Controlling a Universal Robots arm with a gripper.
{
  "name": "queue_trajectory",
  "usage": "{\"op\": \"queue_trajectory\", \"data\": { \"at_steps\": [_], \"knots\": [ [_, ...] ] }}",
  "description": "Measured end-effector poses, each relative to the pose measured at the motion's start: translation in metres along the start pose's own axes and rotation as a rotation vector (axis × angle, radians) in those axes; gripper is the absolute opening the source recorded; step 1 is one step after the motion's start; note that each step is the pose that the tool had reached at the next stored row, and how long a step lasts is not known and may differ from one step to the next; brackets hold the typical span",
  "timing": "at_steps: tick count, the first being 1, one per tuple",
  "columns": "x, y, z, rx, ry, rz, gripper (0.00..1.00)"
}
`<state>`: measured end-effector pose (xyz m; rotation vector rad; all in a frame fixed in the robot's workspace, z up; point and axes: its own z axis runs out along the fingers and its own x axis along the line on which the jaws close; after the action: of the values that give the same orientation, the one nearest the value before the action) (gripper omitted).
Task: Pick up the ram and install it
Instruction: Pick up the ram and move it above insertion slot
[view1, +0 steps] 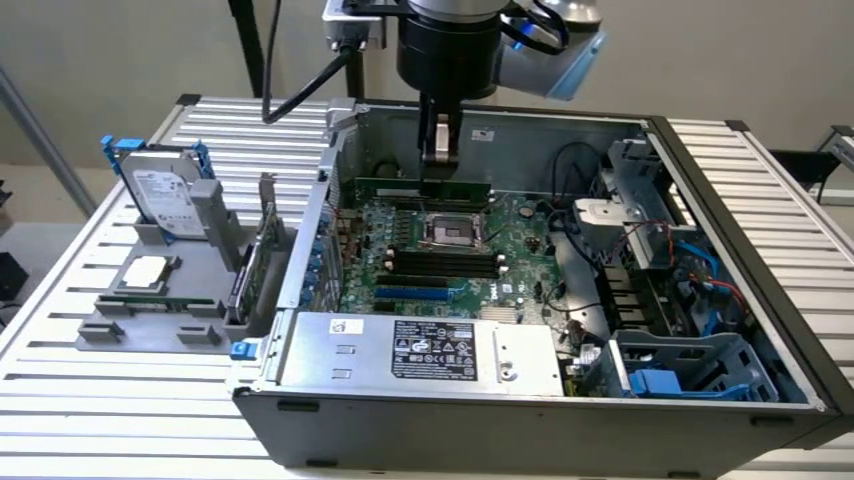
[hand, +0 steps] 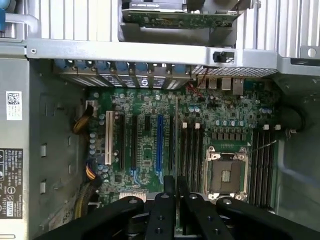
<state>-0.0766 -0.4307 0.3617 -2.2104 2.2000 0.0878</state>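
Your pincer (view1: 441, 168) is clamped on the ram (view1: 400, 187), held edge-down beneath it over the motherboard (view1: 523, 238). The ram's long axis runs parallel to the memory slots (hand: 192, 150), apparently not yet seated.

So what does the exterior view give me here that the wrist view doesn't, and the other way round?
Exterior view adds: the processor chip on the grey tray outside the case, the drive cage at that view's right, and the ram seen flat-side on, held low beyond the CPU socket. Wrist view adds: the white slot and blue slot, the rear ports, and the ram edge-on. Shared: the gripper shut on the ram, the CPU socket, the black memory slots.
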Motion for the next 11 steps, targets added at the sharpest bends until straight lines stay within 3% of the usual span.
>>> {"op": "queue_trajectory", "data": {
  "at_steps": [6, 11],
  "knots": [
    [-0.019, -0.0092, 0.0073, -0.0001, 0.0001, 0.000, 0.13],
    [-0.025, -0.0201, 0.0111, 0.0001, 0.0000, 0.001, 0.13]
  ]
}}
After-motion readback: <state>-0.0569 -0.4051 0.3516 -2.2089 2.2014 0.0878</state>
